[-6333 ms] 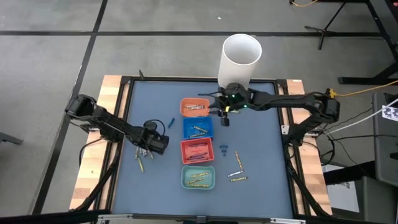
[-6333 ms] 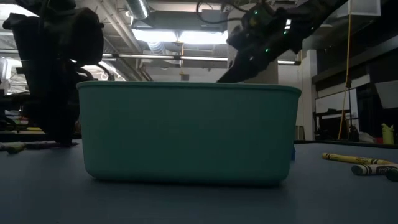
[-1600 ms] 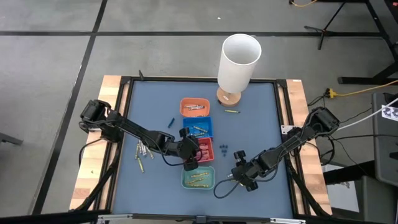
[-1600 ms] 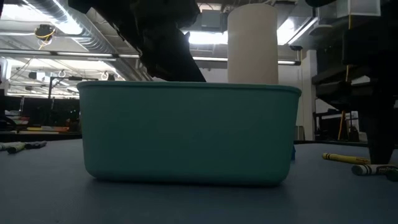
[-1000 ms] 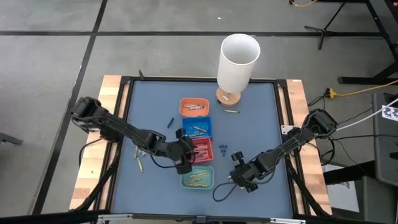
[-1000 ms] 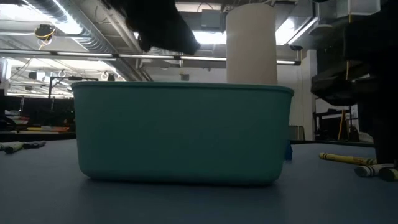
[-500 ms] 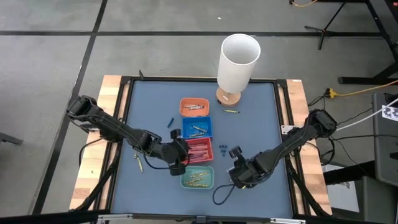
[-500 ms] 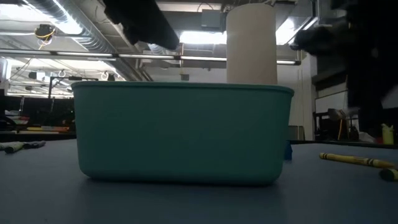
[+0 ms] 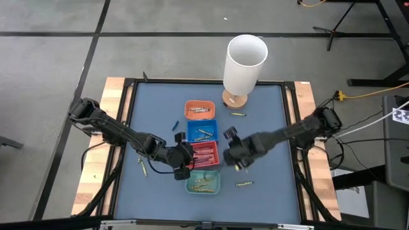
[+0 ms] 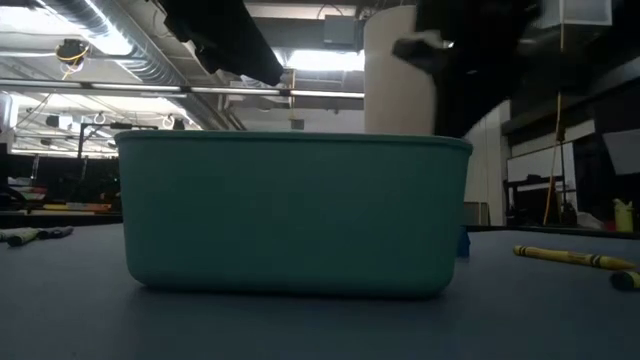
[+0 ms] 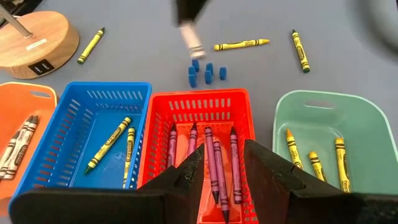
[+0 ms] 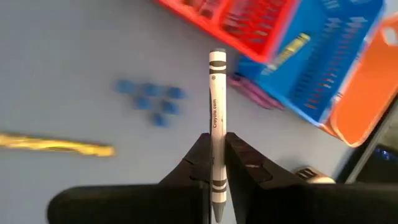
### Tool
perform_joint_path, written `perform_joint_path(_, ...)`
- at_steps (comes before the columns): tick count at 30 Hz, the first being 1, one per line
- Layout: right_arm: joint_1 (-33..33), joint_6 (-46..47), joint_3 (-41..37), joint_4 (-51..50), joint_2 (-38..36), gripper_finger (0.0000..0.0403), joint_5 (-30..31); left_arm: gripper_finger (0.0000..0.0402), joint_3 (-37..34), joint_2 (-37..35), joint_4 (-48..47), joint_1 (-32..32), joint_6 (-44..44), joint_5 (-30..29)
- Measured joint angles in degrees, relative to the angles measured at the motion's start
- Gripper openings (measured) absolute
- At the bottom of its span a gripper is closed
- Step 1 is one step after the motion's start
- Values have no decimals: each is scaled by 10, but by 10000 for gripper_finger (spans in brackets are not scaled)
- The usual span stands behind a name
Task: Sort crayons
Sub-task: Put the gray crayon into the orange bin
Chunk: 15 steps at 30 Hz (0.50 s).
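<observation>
My right gripper (image 9: 233, 150) hangs over the table just right of the red tray (image 9: 203, 153), shut on a pale grey crayon (image 12: 216, 118). My left gripper (image 11: 221, 168) is open and empty, well above the near-left part of the red tray, which holds several purple crayons (image 11: 214, 162). The orange tray (image 9: 200, 110), blue tray (image 9: 203, 132) and green tray (image 9: 203, 182) stand in one row with it, each holding crayons. Loose crayons lie flat on the mat: yellow ones (image 9: 244, 184) (image 9: 238, 114), a blue one (image 9: 175, 125) and a cluster (image 9: 144, 163) at the left. My right gripper pinches the grey crayon between its two fingers, on the shaft toward its pointed tip (image 12: 216, 158). The crayon runs along the fingers and sticks out well past their tips. It is lifted clear of the table.
A tall white cylinder (image 9: 245, 61) stands on a wooden base at the far edge. A cluster of small blue bits (image 11: 205, 71) lies on the mat right of the red tray. In the low view the green tray (image 10: 295, 215) fills the foreground.
My right gripper has risen from the mat near the table's near right and gone toward the far edge and the trays, carrying the grey crayon clear of the table. My left gripper has drawn back a little toward the table's left.
</observation>
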Motion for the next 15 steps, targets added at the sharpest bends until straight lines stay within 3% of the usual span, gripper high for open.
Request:
perform_joint_path(10, -162, -118, 0, 136, 0, 26, -7, 98, 0, 0, 0, 0, -1, 0)
perform_joint_path(15, -238, -138, 0, 220, 0, 26, -65, 98, 0, 0, 0, 0, -1, 0)
